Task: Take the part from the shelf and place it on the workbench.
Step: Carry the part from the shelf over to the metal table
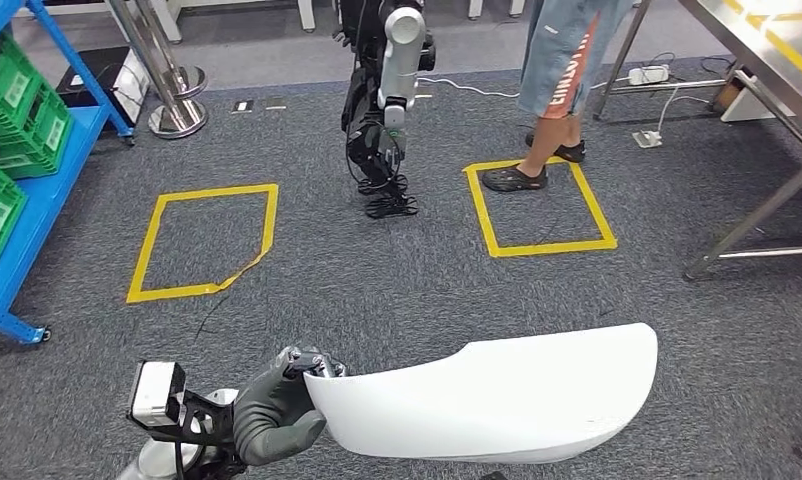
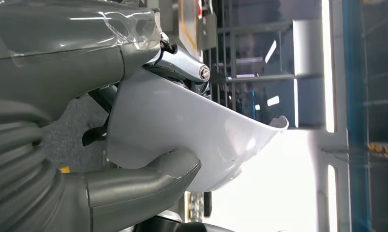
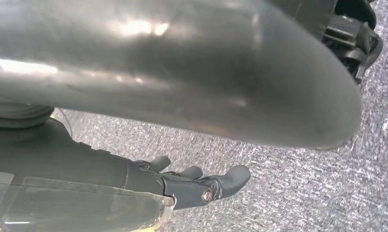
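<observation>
The part [image 1: 497, 395] is a long, curved white plastic shell, carried level above the grey carpet at the bottom of the head view. My left hand [image 1: 277, 410] grips its left end, thumb below and fingers over the rim. In the left wrist view the thick grey thumb [image 2: 148, 181] presses under the white part [image 2: 182, 130] while metal fingers [image 2: 182, 65] clamp its upper edge. My right hand [image 3: 201, 186] hangs over the carpet with its fingers stretched out and nothing in them. A blue shelf [image 1: 37, 210] stands at the left. The steel workbench [image 1: 767, 50] stands at the upper right.
Green crates [image 1: 17, 120] sit on the shelf. Two yellow tape squares [image 1: 207, 240] [image 1: 542, 205] mark the carpet. Another robot [image 1: 387, 100] stands ahead in the middle. A person [image 1: 557, 90] stands with one foot in the right square. Cables and a power strip [image 1: 649, 74] lie near the workbench legs.
</observation>
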{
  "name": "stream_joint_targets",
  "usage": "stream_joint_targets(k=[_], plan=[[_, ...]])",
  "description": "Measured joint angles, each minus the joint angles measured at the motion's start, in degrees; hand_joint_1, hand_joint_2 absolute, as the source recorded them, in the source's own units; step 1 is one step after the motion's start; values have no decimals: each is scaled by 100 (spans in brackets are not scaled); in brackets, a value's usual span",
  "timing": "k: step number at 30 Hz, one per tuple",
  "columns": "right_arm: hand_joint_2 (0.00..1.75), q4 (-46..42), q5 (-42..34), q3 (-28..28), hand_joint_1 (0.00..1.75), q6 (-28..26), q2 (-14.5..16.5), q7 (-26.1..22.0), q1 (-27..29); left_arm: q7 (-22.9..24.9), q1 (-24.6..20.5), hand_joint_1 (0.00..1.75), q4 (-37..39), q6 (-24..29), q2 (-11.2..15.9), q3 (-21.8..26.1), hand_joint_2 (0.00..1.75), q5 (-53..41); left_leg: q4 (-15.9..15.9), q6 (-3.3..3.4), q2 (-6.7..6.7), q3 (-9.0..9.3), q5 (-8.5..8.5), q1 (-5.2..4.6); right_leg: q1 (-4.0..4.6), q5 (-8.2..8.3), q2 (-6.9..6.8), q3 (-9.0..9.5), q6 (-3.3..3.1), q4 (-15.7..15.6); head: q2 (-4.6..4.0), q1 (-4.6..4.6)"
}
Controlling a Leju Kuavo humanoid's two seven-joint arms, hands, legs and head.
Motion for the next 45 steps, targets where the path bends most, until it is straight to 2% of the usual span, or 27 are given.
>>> stream_joint_targets(k=[2,4,6,8,10,11,12,14,15,17,19,20,22,24,26,27,28,30,31,33,35,37,39,41,42,43,45], plan=[[0,0,26,0,0,11,18,20,-11,-7,6,175,-4,1,4,19,175,-9,-319,64,-144,142,73,-35,-32,39,107,-40,58,-5,0,-7],[0,0,52,0,0,28,25,31,-11,-11,11,175,-16,1,8,37,175,-16,-409,102,-48,160,124,-51,-54,86,189,-79,129,-27,0,-20],[0,0,73,1,0,39,19,40,-15,-19,15,175,-34,0,5,59,175,-19,-571,126,89,214,228,-38,-32,17,12,-184,142,104,0,-11],[0,0,89,1,0,43,7,54,-44,-31,35,175,-44,1,2,79,175,-22,-667,132,241,232,294,-38,-20,-265,-295,-471,103,669,0,8],[0,0,99,0,0,42,-3,65,-61,-38,79,175,-45,1,2,88,175,-37,-672,136,407,204,305,-45,-45,-560,-415,-809,122,1426,0,18],[0,0,102,1,0,41,-9,71,-57,-39,97,175,-44,1,2,88,175,-46,-670,132,485,195,305,-45,-67,-609,-437,-873,164,1605,0,18],[0,1,105,1,0,39,-16,77,-50,-39,108,175,-44,-1,2,89,175,-52,-664,121,561,189,303,-39,-92,-573,-465,-820,229,1558,0,18],[0,2,108,1,0,33,-29,85,-49,-40,113,175,-43,-1,0,94,175,-58,-614,69,686,183,275,-25,-139,-316,-632,-366,374,799,0,20],[0,2,108,0,0,28,-27,87,-60,-40,114,175,-44,-1,0,97,175,-60,-563,21,741,168,241,-32,-142,-205,-745,-130,402,394,0,22],[0,1,108,-1,0,13,-21,88,-80,-41,119,175,-45,-2,1,106,175,-66,-476,-63,833,139,186,-50,-124,-112,-856,93,336,-6,0,7],[0,2,108,-2,0,-6,-24,90,-83,-46,120,175,-45,-3,1,115,175,-70,-452,-112,918,131,176,-40,-98,-98,-754,67,216,-10,0,-11],[0,3,108,-2,0,-10,-27,92,-80,-48,117,175,-45,-3,-1,118,175,-69,-425,-143,885,124,147,-16,-103,-83,-699,55,176,-14,0,-11],[0,4,108,-2,0,-14,-28,98,-84,-51,117,175,-45,-3,-1,122,175,-69,-134,-200,643,11,-80,33,-121,-52,-584,43,104,-22,0,-16],[0,4,108,-2,0,-14,-24,102,-93,-51,125,175,-44,-3,4,124,175,-69,599,-228,376,-309,-485,56,-109,-30,-465,25,57,-23,0,-21],[0,4,110,-2,0,-15,-20,103,-89,-52,137,175,-38,-3,12,124,175,-70,1229,-213,312,-610,-690,54,-73,-13,-333,8,31,-21,0,-21],[0,5,114,-2,0,-17,-19,103,-84,-52,142,175,-35,-2,15,124,175,-71,1248,-188,301,-625,-622,52,-56,-6,-261,6,23,-20,0,-20],[0,6,118,-2,0,-20,-19,104,-82,-53,144,175,-33,-1,16,124,175,-72,1029,-151,278,-523,-452,48,-43,1,-187,8,16,-20,0,-19],[0,7,125,-2,0,-27,-10,105,-86,-55,144,175,-32,0,17,124,175,-72,231,-56,83,-130,-58,37,-31,22,-48,12,21,-22,0,-16],[0,7,126,-2,0,-28,-3,106,-90,-57,143,175,-32,1,18,125,175,-72,-91,-18,-26,22,59,27,-28,37,12,3,35,-21,0,-15],[0,9,128,-2,0,-22,10,108,-86,-62,139,175,-33,1,23,126,175,-73,-335,24,-132,126,100,-4,-43,80,114,-40,84,-25,0,-18],[0,12,133,-2,0,-17,10,110,-60,-65,125,175,-41,2,24,127,175,-75,-401,50,-18,132,155,-15,-63,117,170,-84,144,-35,0,-23],[0,16,139,-3,0,-19,6,116,-42,-68,111,175,-53,1,16,127,175,-73,-523,87,118,157,246,-2,-44,20,-62,-210,146,140,0,-7],[0,23,143,-6,0,-26,-2,120,-46,-72,112,175,-57,2,13,126,175,-70,-586,112,265,147,298,-12,-33,-276,-357,-504,100,726,0,14],[0,30,145,-8,0,-32,-9,122,-41,-74,122,175,-54,3,13,124,175,-70,-579,116,429,109,309,-26,-49,-545,-429,-799,111,1426,0,22],[0,34,145,-9,0,-32,-14,125,-29,-74,126,175,-51,3,13,122,175,-71,-575,112,512,96,312,-28,-61,-583,-446,-830,149,1567,0,22],[0,37,145,-10,0,-32,-20,127,-16,-75,128,175,-48,3,12,122,175,-69,-568,107,586,89,312,-26,-74,-526,-473,-723,206,1439,0,22],[0,42,145,-16,0,-32,-33,130,-6,-76,127,175,-44,3,11,122,175,-67,-531,72,718,82,294,-25,-99,-297,-645,-237,310,633,0,24]])
